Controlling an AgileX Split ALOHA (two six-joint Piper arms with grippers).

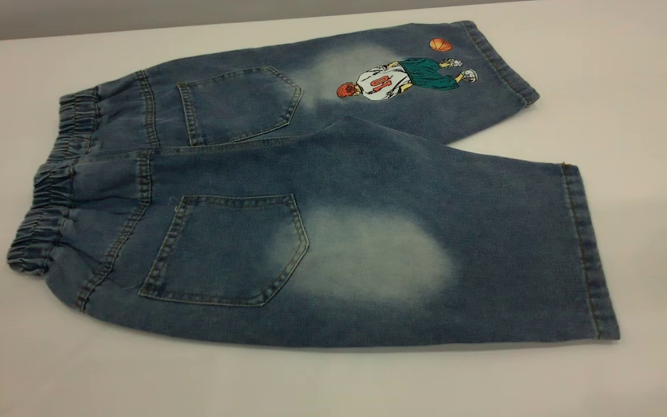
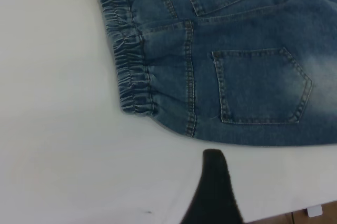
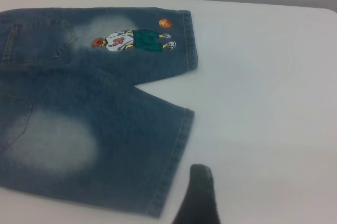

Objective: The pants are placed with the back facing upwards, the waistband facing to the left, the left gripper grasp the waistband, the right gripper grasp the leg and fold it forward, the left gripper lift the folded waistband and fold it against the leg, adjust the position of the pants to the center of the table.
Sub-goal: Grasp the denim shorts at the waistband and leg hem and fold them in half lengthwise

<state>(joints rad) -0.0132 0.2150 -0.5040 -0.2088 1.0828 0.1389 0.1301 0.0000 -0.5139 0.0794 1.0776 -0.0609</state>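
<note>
The blue denim pants [image 1: 333, 191] lie flat on the white table [image 1: 646, 116], back pockets up. The ruffled waistband [image 1: 50, 197] is at the left. The plain leg [image 1: 426, 255] with its faded patch is nearest the front; the leg with the basketball-player print [image 1: 391, 81] lies behind it. Neither gripper appears in the exterior view. My left gripper [image 2: 261, 181] hovers over bare table just off the waistband [image 2: 126, 61] corner, with one black finger [image 2: 215, 187] showing. My right gripper [image 3: 237, 184] hovers beside the plain leg's hem [image 3: 176, 155], one finger [image 3: 199, 195] showing. Both hold nothing.
Bare tabletop surrounds the pants on every side. The table's front edge [image 2: 295, 209] runs close behind the left gripper, with floor beyond it. A grey wall [image 1: 136, 14] stands behind the far edge.
</note>
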